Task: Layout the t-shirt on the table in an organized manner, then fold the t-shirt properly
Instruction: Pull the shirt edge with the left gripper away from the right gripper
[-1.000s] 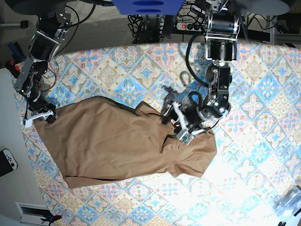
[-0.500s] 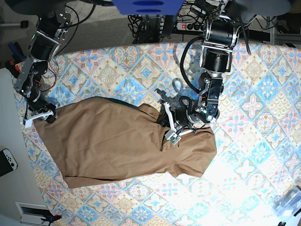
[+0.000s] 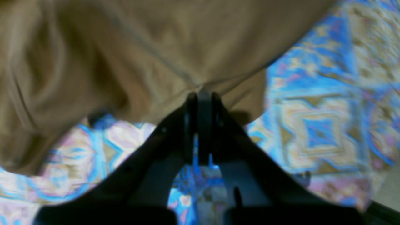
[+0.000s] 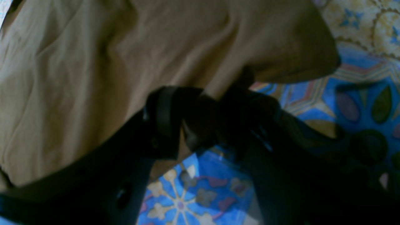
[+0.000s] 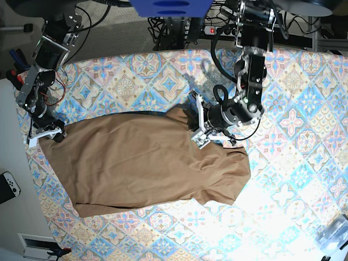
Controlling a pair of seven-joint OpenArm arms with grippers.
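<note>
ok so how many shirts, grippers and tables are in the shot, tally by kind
shirt: 1, tan-brown, spread on the table
grippers: 2, left gripper shut on the shirt's edge, right gripper at the shirt's other end
table: 1, with a patterned cloth
total: 4

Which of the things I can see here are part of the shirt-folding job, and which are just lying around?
Part of the job:
- t-shirt, tan-brown, spread out
- table with its patterned cloth
- left gripper, pinching the shirt's edge
- right gripper, at the shirt's other end

Just lying about:
- white game controller, off the table
- power strip and cables behind the table
</note>
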